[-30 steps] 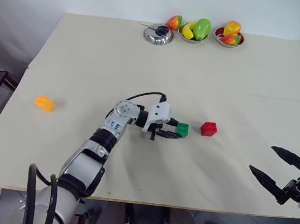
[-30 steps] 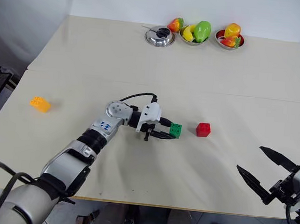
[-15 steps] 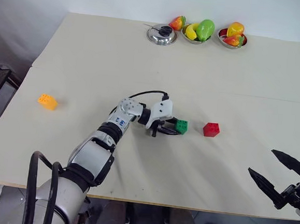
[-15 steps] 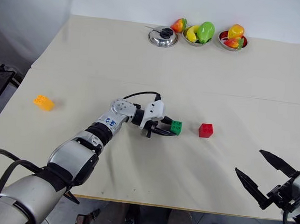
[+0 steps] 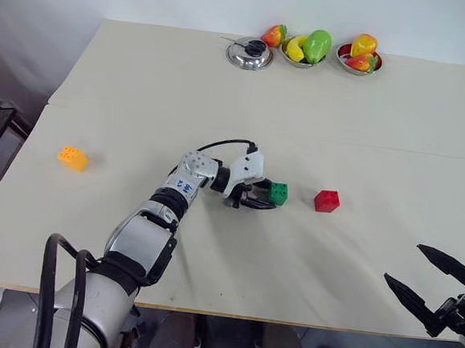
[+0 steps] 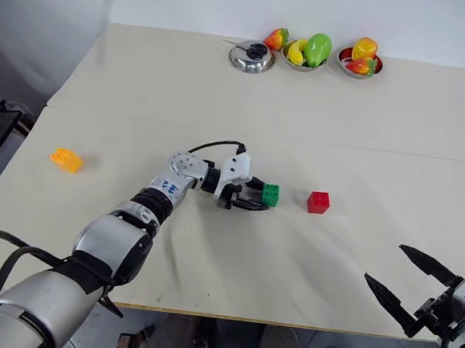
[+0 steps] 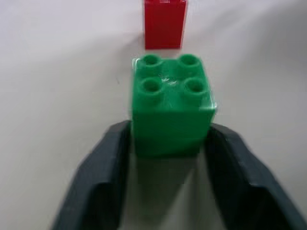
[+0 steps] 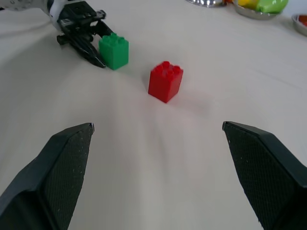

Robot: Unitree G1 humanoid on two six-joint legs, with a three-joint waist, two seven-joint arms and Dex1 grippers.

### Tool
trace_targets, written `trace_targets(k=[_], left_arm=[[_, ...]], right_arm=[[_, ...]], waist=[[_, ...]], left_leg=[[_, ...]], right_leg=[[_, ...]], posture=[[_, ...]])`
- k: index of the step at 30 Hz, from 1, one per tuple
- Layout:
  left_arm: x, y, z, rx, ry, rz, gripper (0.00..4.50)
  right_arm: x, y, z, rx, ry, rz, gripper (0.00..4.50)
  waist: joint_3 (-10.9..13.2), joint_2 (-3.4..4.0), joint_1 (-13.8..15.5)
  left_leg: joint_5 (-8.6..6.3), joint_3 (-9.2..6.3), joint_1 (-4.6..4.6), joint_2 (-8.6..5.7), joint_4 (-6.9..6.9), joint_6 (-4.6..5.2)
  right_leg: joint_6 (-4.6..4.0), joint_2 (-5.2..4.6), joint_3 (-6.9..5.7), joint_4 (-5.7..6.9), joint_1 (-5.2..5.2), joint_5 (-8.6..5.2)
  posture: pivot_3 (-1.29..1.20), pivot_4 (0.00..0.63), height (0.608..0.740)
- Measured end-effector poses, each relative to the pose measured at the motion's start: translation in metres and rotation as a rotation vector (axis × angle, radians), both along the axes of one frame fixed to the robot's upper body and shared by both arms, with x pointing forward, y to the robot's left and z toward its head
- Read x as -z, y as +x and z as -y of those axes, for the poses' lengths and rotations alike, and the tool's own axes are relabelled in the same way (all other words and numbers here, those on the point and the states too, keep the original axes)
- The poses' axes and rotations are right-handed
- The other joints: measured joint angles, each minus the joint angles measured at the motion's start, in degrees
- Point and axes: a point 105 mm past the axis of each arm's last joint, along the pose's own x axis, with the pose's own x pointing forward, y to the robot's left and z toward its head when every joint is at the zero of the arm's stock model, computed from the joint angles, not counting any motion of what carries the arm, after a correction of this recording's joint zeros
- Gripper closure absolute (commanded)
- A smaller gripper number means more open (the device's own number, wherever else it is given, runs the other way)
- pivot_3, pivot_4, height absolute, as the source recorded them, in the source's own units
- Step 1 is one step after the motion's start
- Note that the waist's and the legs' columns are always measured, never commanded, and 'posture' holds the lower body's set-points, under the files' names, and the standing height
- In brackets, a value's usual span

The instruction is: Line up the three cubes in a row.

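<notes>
The green cube stands on the table near the middle, studs up. My left gripper reaches in from the left and is shut on it, one black finger against each side of its base. A short gap to its right sits the red cube, seen straight beyond the green one in the left wrist view. Far off at the table's left edge lies the orange-yellow cube. My right gripper hangs open and empty at the near right corner, pointing toward the red cube.
Two steel bowls heaped with toy fruit and a steel lid stand at the back edge. The table has a seam running across its middle. Bare surface lies between the orange-yellow cube and my left arm.
My left gripper has carried the green cube slightly left and away from the red cube, widening the gap. The camera view has shifted a little. The right gripper stays put.
</notes>
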Motion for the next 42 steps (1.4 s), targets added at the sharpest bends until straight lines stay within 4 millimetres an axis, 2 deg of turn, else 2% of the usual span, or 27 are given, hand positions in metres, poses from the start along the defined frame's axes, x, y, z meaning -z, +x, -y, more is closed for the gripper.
trace_targets(k=[2,6,10,12,13,17,20,23,27,31,34,37,40,42], left_arm=[[-0.001,0.002,-0.006,-0.007,-0.005,-0.001,0.57],[-0.014,0.004,-0.034,0.006,-0.034,0.008,0.57],[-0.031,-0.007,-0.089,0.05,-0.082,0.062,0.57],[-0.04,-0.015,-0.122,-0.014,-0.13,0.113,0.03],[-0.045,-0.019,-0.136,-0.059,-0.155,0.136,0.03],[-0.058,-0.044,-0.173,-0.281,-0.278,0.207,0.03],[-0.051,-0.066,-0.196,-0.49,-0.356,0.182,0.03],[-0.032,-0.094,-0.244,-0.866,-0.445,0.192,0.03],[-0.008,-0.14,-0.307,-1.255,-0.419,0.228,0.03],[0.007,-0.183,-0.361,-1.605,-0.466,0.243,0.03],[0.01,-0.203,-0.376,-1.712,-0.505,0.25,0.03],[0.014,-0.204,-0.376,-1.729,-0.552,0.217,0.03],[0.018,-0.187,-0.364,-1.671,-0.586,0.123,0.03],[0.008,-0.16,-0.367,-1.652,-0.626,0.117,0.03]], right_arm=[[-0.001,0.006,-0.005,-0.024,0.009,0.016,0.0],[-0.002,0.017,-0.018,-0.086,0.03,0.037,0.0],[-0.008,0.033,-0.034,-0.17,0.041,0.065,0.0],[-0.013,0.047,-0.046,-0.211,0.06,0.091,0.0],[-0.016,0.053,-0.051,-0.223,0.069,0.105,0.0],[-0.018,0.067,-0.067,-0.283,0.109,0.097,0.0],[-0.018,0.072,-0.079,-0.34,0.124,0.103,0.0],[-0.02,0.076,-0.1,-0.438,0.142,0.123,0.0],[-0.027,0.079,-0.123,-0.577,0.146,0.183,0.0],[-0.028,0.08,-0.131,-0.643,0.143,0.196,0.0],[-0.026,0.081,-0.13,-0.648,0.165,0.175,0.0],[-0.025,0.08,-0.129,-0.647,0.167,0.171,0.0],[-0.025,0.08,-0.127,-0.64,0.161,0.169,0.0],[-0.024,0.081,-0.126,-0.635,0.156,0.166,0.0]], waist=[[0.0,0.0,-0.1],[0.0,0.01,-0.4],[0.0,0.02,-1.2],[0.0,0.02,-2.0],[0.0,0.02,-2.2],[0.0,0.04,-1.4],[0.0,0.04,-1.1],[0.0,-0.02,-1.7],[0.0,-0.03,-1.6],[0.0,-0.09,-0.9],[-0.1,-0.15,-0.6],[-0.1,-0.17,-0.4],[-0.1,-0.17,-0.3],[-0.1,-0.18,0.0]], left_leg=[[0.0,-0.01,0.0,0.11,0.01,0.0],[0.01,0.02,0.0,0.11,0.01,-0.02],[0.01,0.01,0.0,0.22,0.04,-0.02],[0.01,0.02,0.03,0.3,0.08,-0.03],[0.01,-0.03,0.03,0.31,0.09,-0.03],[0.01,-0.29,0.03,0.25,0.14,-0.03],[0.01,-0.42,0.02,0.17,0.17,-0.01],[-0.02,-0.39,0.1,0.24,0.11,-0.04],[0.03,-0.36,0.17,0.35,0.11,-0.14],[0.01,-0.42,0.15,0.29,0.12,-0.14],[-0.05,-0.4,0.15,0.29,0.11,-0.17],[-0.07,-0.41,0.14,0.28,0.09,-0.21],[-0.07,-0.37,0.14,0.26,0.07,-0.21],[-0.03,-0.43,0.11,0.25,0.08,-0.22]], right_leg=[[0.0,0.0,0.0,0.02,0.0,0.0],[-0.01,0.03,-0.01,0.08,-0.05,0.0],[-0.01,0.02,-0.01,0.1,-0.04,0.0],[-0.02,0.03,0.01,0.17,-0.04,-0.01],[-0.02,0.02,0.0,0.19,-0.03,-0.01],[-0.05,-0.01,-0.06,0.22,0.12,-0.02],[-0.04,-0.1,-0.03,0.18,0.24,-0.02],[-0.04,-0.08,-0.02,0.07,0.28,-0.01],[-0.08,-0.01,-0.1,0.09,0.29,-0.03],[-0.11,-0.17,-0.1,-0.01,0.25,-0.05],[-0.14,-0.29,-0.01,-0.07,0.21,-0.05],[-0.23,-0.66,0.0,-0.02,0.17,-0.1],[-0.24,-0.64,-0.18,0.06,0.12,-0.11],[-0.24,-0.49,-0.33,0.13,0.1,-0.11]], posture=[[0.0,0.15,0.74],[0.0,0.15,0.74],[0.0,0.15,0.74],[0.0,0.15,0.74],[0.0,0.15,0.74],[0.0,0.15,0.74],[0.0,0.15,0.74],[0.0,0.15,0.74],[0.0,0.15,0.74],[0.0,0.15,0.74],[0.0,0.15,0.74],[0.0,0.15,0.74],[0.0,0.15,0.74],[0.0,0.15,0.74]])
